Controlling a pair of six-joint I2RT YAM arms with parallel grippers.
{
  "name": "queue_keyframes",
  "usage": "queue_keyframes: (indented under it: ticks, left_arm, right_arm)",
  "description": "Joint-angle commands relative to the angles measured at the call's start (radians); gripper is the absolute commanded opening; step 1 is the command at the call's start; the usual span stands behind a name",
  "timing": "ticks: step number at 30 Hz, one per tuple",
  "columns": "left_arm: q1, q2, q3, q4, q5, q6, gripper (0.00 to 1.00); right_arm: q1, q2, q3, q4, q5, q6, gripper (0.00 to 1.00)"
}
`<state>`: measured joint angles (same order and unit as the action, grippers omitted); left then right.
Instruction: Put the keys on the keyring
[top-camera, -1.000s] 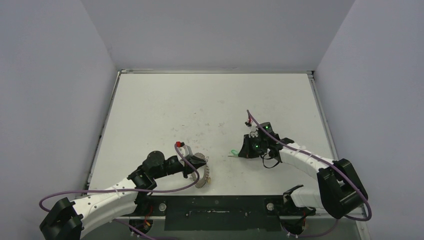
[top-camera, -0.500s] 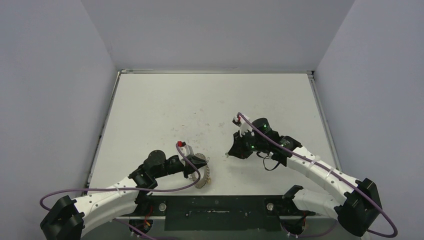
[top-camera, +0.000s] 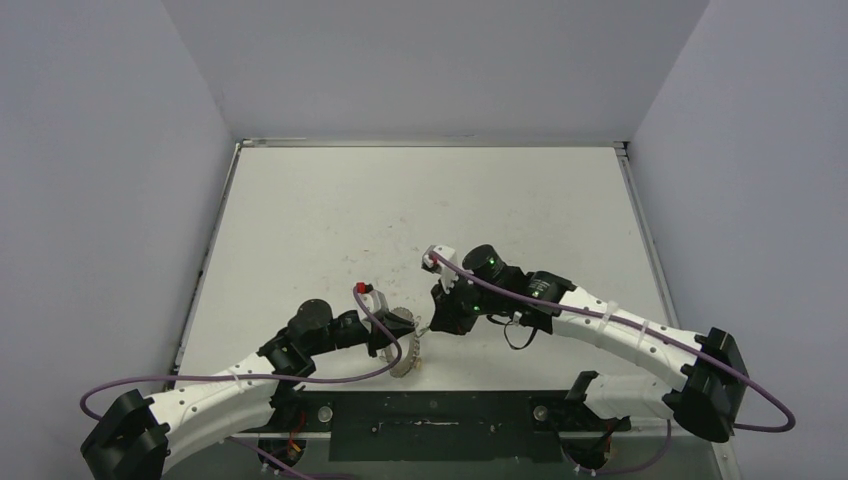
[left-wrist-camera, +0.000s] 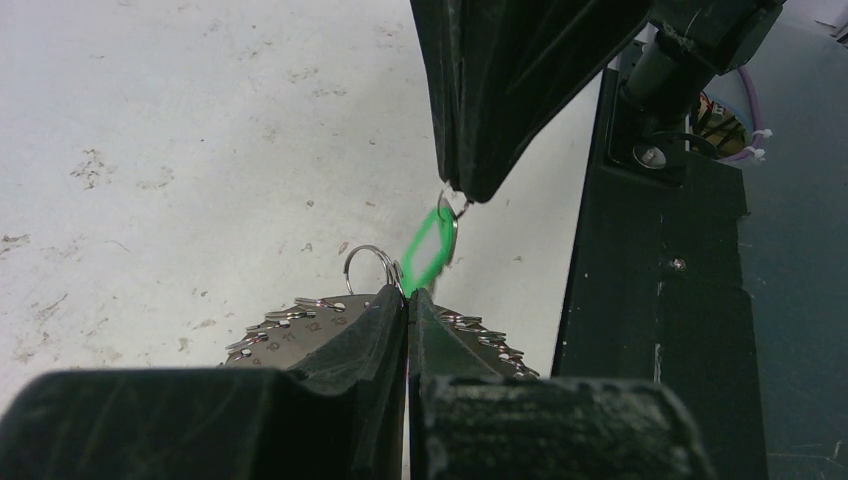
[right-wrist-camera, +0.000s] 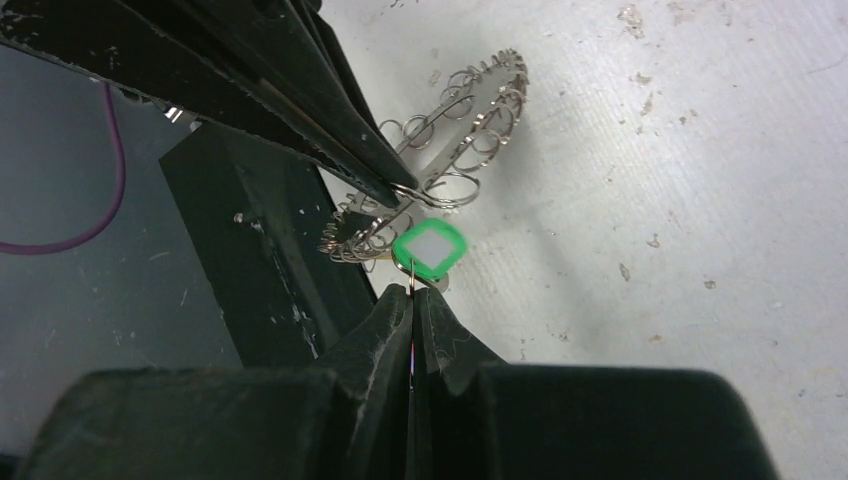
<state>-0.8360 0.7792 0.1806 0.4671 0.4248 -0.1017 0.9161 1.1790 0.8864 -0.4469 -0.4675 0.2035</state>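
My left gripper (top-camera: 401, 335) is shut on the keyring (top-camera: 408, 352), a silvery disc fringed with wire loops, and holds it on edge just above the table. The keyring also shows in the left wrist view (left-wrist-camera: 290, 335) and in the right wrist view (right-wrist-camera: 470, 120). My right gripper (top-camera: 438, 316) is shut on the green key (right-wrist-camera: 430, 248), pinching its small metal end. The green head hangs right beside a wire loop (left-wrist-camera: 365, 265) at my left fingertips (right-wrist-camera: 380, 175). In the left wrist view the green key (left-wrist-camera: 428, 250) hangs under the right fingers (left-wrist-camera: 500, 100). The yellow-orange key shows by the keyring's near edge.
The black base plate (top-camera: 430, 432) runs along the table's near edge, just below both grippers. A purple cable (top-camera: 372, 318) loops over the left wrist. Grey walls close in the white table (top-camera: 400, 200) on three sides.
My right arm has swung left across the table with the green key, up to the keyring. The left gripper and the keyring have stayed put.
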Motion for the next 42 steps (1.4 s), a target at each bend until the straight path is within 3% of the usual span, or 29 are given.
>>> queue_keyframes:
  ticks: [1, 34, 42]
  left_arm:
    - [-0.001, -0.002, 0.060, 0.063, 0.031, -0.013, 0.00]
    - [-0.002, 0.009, 0.069, 0.054, 0.057, -0.016, 0.00]
    - [-0.002, 0.002, 0.068, 0.053, 0.058, -0.017, 0.00]
  right_arm:
    - [0.055, 0.035, 0.073, 0.006, 0.065, -0.023, 0.00]
    - [0.129, 0.147, 0.186, -0.026, 0.185, -0.034, 0.00]
    - [0.126, 0.154, 0.167, -0.049, 0.284, -0.011, 0.00]
